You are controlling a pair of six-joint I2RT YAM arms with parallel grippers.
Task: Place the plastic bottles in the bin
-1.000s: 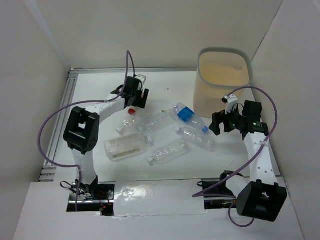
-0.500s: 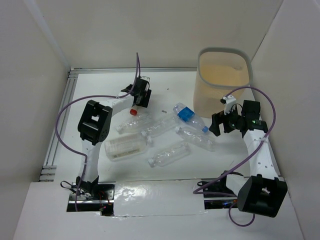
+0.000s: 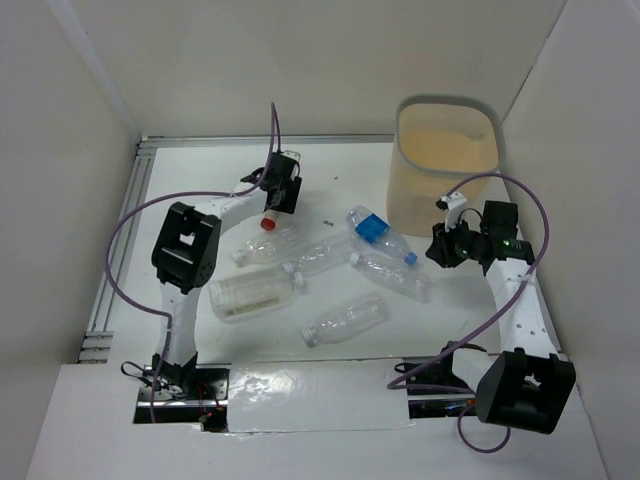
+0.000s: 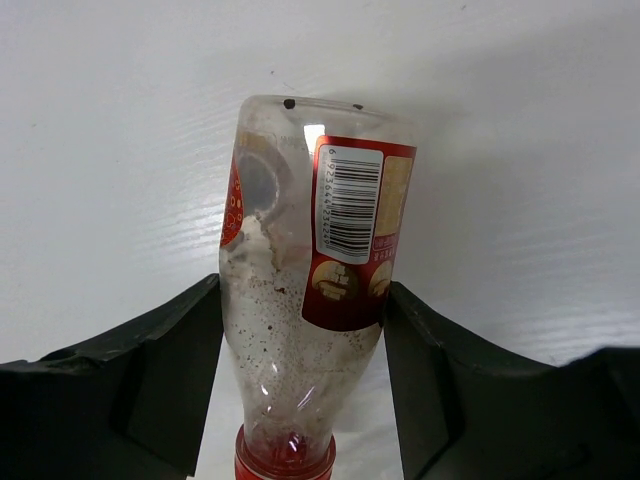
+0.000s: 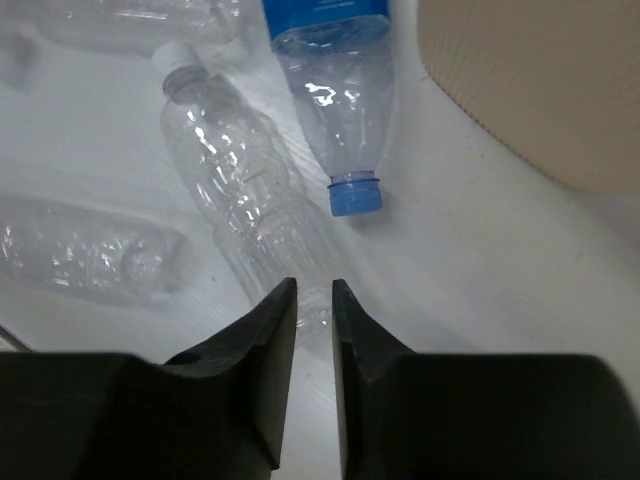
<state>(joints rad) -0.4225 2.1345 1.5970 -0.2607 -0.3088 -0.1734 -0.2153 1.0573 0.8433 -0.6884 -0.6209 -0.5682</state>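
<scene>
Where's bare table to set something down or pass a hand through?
Free: the white table's far strip between the left pincer, around the small red-capped clear plastic bottle, and the tall beige perforated plastic bin; the near-right patch between the nearest plain clear plastic bottle and the right arm. Crowded: the centre, where the other clear bottles lie packed.

You get 1 label w/ print: the small red-capped bottle (image 4: 290, 380) between the left gripper (image 4: 302, 288) fingers carries a red label (image 4: 345, 295) w/ a white barcode patch (image 4: 350, 205), facing the wrist cam. Digits run along the bars' left edge but are too small to read, and no brand is legible. Just ahead of the right gripper (image 5: 312, 288), the blue-labelled bottle (image 5: 335, 100) shows a blue band (image 5: 325, 15) w/ no text you can make out.
</scene>
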